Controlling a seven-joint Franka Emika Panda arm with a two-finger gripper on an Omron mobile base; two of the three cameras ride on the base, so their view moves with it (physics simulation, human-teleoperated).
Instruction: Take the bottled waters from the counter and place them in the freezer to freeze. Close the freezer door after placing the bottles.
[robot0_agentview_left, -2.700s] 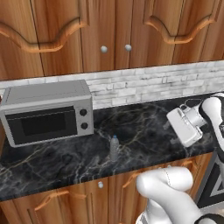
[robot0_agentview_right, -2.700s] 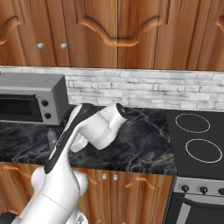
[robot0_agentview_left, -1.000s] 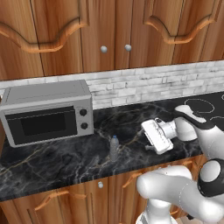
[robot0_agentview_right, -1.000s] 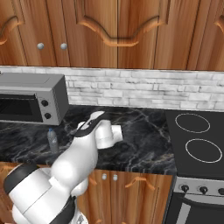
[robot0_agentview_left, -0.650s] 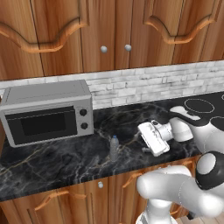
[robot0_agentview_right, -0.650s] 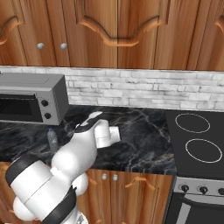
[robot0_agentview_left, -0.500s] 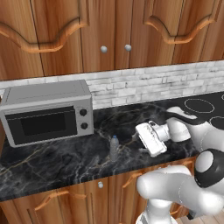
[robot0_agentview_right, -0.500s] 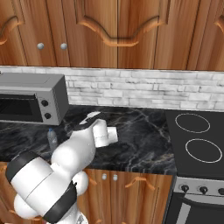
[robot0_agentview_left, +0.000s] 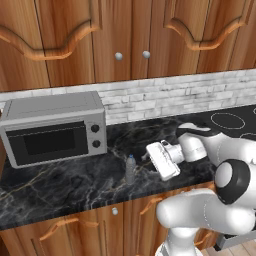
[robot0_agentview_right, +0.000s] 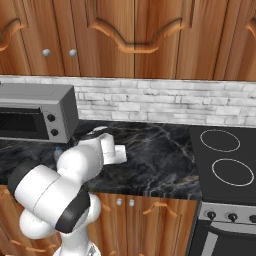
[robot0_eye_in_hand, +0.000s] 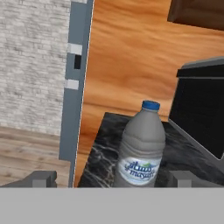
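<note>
1. Clearly lined up for a side grasp: gripper (robot0_agentview_left: 150, 161) turned sideways at bottle height, just right of the greyish bottle (robot0_agentview_left: 130, 169), jaws spread fully apart with nothing between them.
2. Seen along the hand, the same blue-capped bottle (robot0_eye_in_hand: 141, 148) centred between the two fingertips (robot0_eye_in_hand: 41, 178), not yet touched; standing upright on the counter (robot0_agentview_left: 60, 192), near its front edge.
3. Probably approached level rather than from above so that the pads can close on the bottle's body below the cap; judged as the reach stage, grasp not yet made.
4. Left of the bottle and further back: silver microwave (robot0_agentview_left: 54, 126), well apart from it but close enough to limit any push-through past the bottle; dark side of that microwave (robot0_eye_in_hand: 199, 109) rising just beyond the bottle in the hand view.
5. Behind the bottle: pale brick backsplash (robot0_agentview_left: 165, 95); above, wooden wall cabinets (robot0_agentview_left: 125, 35) with round knobs.
6. Right of the bottle, beyond the arm: black cooktop (robot0_agentview_right: 227, 160) with ring burners, well apart.
7. Past the counter's end, in the hand view: a tall grey-blue upright panel (robot0_eye_in_hand: 76, 83) with small markings; cannot tell whether part of the freezer.
8. Risk, as a judgement: light upright bottle, easily tipped if one finger arrives first.
</note>
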